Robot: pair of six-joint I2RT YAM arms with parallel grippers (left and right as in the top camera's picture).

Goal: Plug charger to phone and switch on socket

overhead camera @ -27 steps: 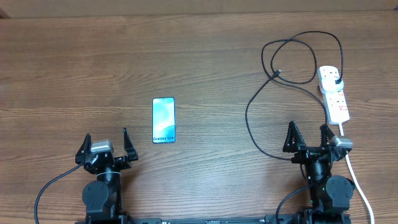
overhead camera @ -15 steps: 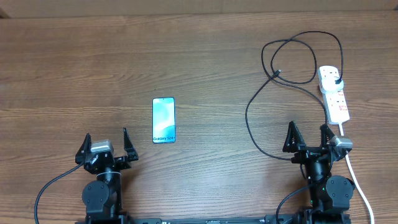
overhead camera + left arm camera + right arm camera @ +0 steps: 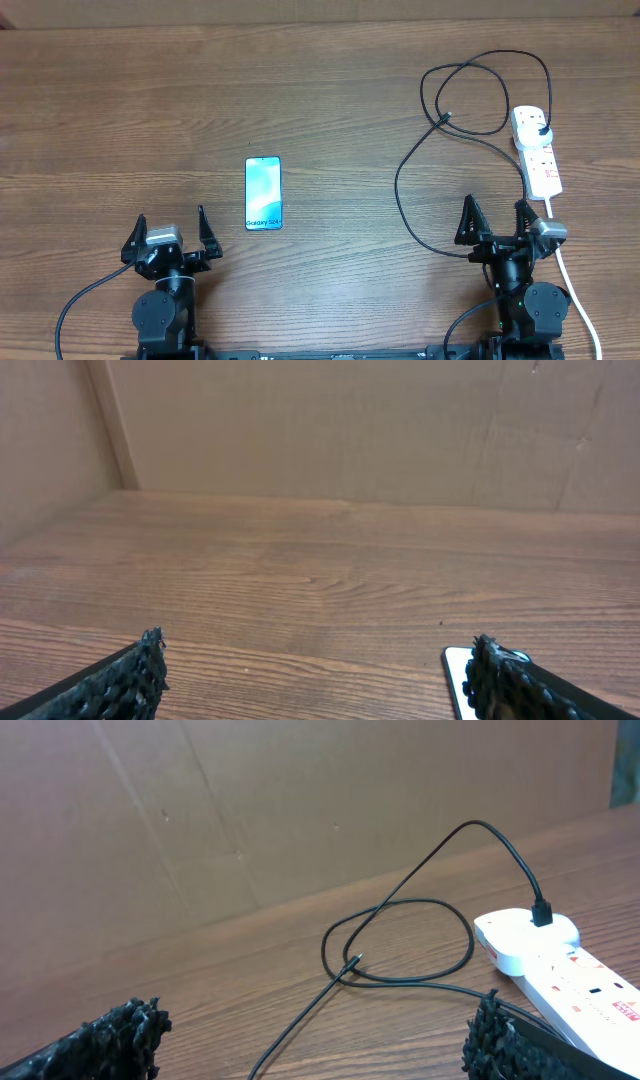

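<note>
Qty: 1 phone (image 3: 263,193), 1 charger (image 3: 397,190), 1 socket (image 3: 537,150), 2 arms (image 3: 160,305), 1 table (image 3: 120,100).

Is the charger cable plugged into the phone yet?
Out. The charger cable ends in a loose tip, well apart from the phone.

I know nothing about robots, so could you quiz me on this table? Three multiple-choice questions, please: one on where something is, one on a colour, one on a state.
1. Where does the phone lie?
A) nearer the left gripper
B) nearer the right gripper
C) on the socket

2. What colour is the charger cable?
A) white
B) black
C) red

3. Where is the charger's connector tip?
A) plugged into the phone
B) lying free on the table
C) held in a gripper

Answers:
1 A: the phone lies just ahead of the left arm, far from the socket.
2 B: it is a thin black line looping over the wood.
3 B: the tip rests on bare wood, and both grippers are open and empty.
</note>
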